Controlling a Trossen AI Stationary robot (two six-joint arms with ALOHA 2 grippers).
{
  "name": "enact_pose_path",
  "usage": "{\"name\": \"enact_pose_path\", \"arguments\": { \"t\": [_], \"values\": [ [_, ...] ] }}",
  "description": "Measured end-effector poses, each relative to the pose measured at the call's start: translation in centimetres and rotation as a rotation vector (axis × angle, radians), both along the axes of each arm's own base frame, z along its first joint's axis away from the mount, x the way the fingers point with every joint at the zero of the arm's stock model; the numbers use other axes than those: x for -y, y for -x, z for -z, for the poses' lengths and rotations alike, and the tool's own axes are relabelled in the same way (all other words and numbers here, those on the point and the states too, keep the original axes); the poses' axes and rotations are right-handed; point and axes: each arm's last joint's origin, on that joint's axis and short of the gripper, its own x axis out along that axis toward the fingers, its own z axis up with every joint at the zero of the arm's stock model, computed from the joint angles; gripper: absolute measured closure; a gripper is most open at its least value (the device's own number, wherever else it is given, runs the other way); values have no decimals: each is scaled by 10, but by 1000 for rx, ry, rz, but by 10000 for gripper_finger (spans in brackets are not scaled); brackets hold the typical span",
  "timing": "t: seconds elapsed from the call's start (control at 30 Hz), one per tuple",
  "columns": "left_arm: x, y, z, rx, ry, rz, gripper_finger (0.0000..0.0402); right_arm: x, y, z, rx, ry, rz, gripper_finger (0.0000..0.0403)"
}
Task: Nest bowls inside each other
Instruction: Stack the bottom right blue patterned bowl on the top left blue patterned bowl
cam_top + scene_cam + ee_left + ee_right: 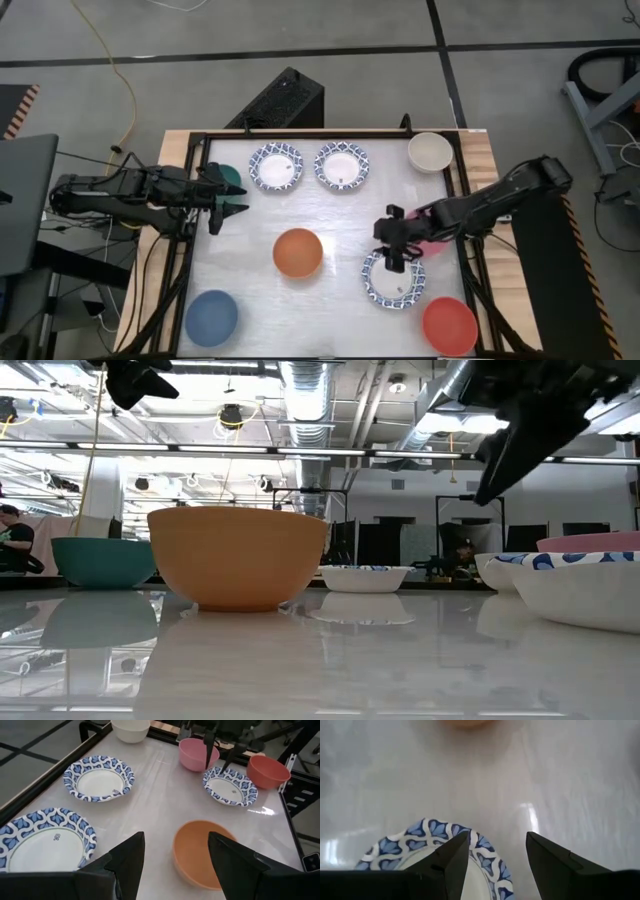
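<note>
While unlabelled, blue-rimmed bowl (pixel 395 280) under right tool (pixel 394 262)

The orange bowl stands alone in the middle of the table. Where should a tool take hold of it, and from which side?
Probably at the rim, coming from above. The orange bowl sits upright with its mouth open upward, and its round wall curves inward toward the base, so one finger inside and one outside the rim looks safest.

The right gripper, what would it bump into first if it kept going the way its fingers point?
Most likely the blue-patterned bowl. The right gripper hangs open over its rim with fingers aimed down at it, and the right wrist view shows that rim just ahead. How much gap is left is unclear.
</note>
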Motion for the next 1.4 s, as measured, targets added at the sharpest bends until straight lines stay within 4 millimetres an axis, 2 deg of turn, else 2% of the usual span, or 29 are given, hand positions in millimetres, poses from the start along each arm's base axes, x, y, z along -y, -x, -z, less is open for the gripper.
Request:
{"name": "enact_pose_path", "arguments": {
  "t": [0.3, 0.47, 0.87, 1.0, 1.1, 1.17, 1.4],
  "values": [
    [0, 0, 0, -5, -33, 15, 193, -7, -20, 8, -274, 51, -43, 148],
    [0, 0, 1, -12, -33, 16, 193, -11, -28, 11, -371, 57, -92, 143],
    [0, 2, 5, -57, -33, 15, 193, -6, -38, 55, -614, 129, -130, 143],
    [0, 2, 5, -57, -34, 14, 193, -5, -41, 64, -652, 113, -132, 149],
    [0, 2, 5, -57, -34, 13, 193, -5, -42, 65, -655, 98, -151, 177],
    [0, 2, 5, -58, -35, 12, 193, -6, -42, 65, -656, 100, -173, 209],
    [-1, 2, 5, -58, -46, -14, 193, -1, -43, 65, -660, 84, -167, 376]
  ]
}}
